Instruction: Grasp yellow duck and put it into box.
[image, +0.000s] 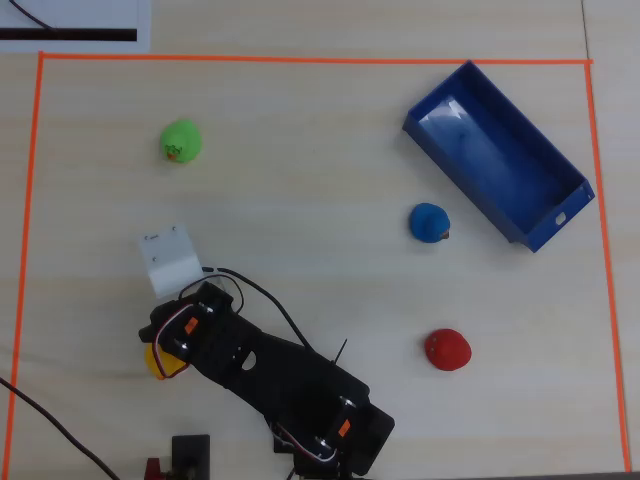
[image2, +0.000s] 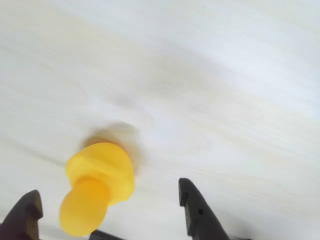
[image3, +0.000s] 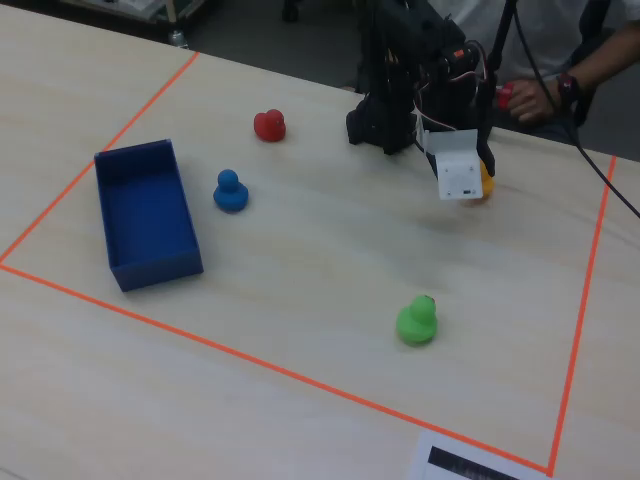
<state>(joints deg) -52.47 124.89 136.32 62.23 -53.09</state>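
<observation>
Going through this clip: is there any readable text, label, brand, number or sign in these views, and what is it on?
No text can be read in any view.
White sheet at the table edge: a black bar, with no letters showing in the overhead view; in the fixed view its dark print is too small and blurred to read.
White camera housing on the gripper: tiny dark marks, unreadable.
Yellow duck, box: no markings visible.
</observation>
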